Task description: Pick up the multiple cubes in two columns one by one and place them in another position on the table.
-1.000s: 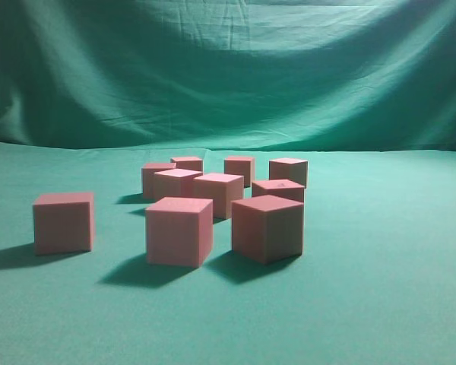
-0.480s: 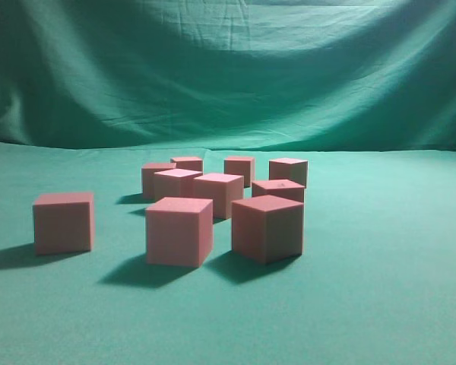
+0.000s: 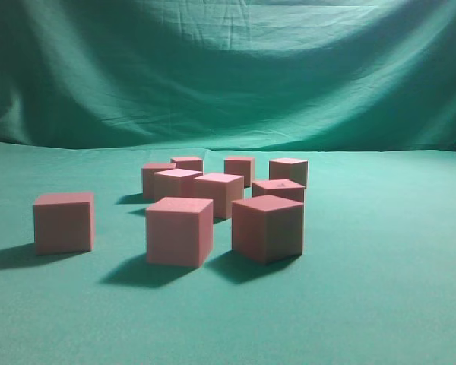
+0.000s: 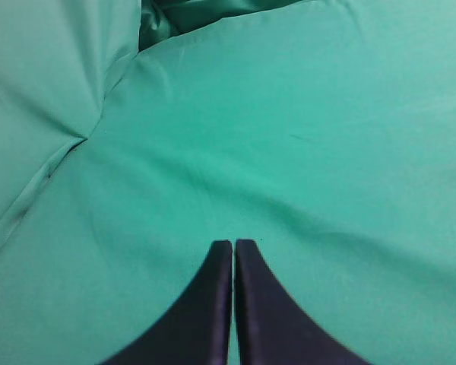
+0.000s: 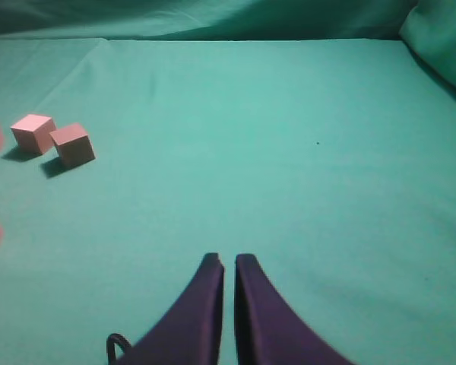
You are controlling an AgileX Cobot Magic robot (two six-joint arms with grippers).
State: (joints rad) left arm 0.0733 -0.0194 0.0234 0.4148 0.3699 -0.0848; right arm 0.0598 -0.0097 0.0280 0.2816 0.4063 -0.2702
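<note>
Several reddish-pink cubes stand on the green table (image 3: 387,251) in the exterior view. Two columns run back from a front cube (image 3: 179,230) and a turned one (image 3: 267,227) beside it. One cube (image 3: 63,222) sits alone at the left. Neither gripper shows in that view. My left gripper (image 4: 233,243) is shut and empty over bare cloth. My right gripper (image 5: 229,261) hovers over bare cloth with a narrow gap between its fingers and nothing in it. Far to its left lie two cubes (image 5: 33,132) (image 5: 73,144), with others cut by the frame edge.
A draped green backdrop (image 3: 228,68) closes off the far side of the table. In the left wrist view the cloth folds up into a crease (image 4: 83,137) at the upper left. Green cloth also rises at the right wrist view's upper right (image 5: 441,38).
</note>
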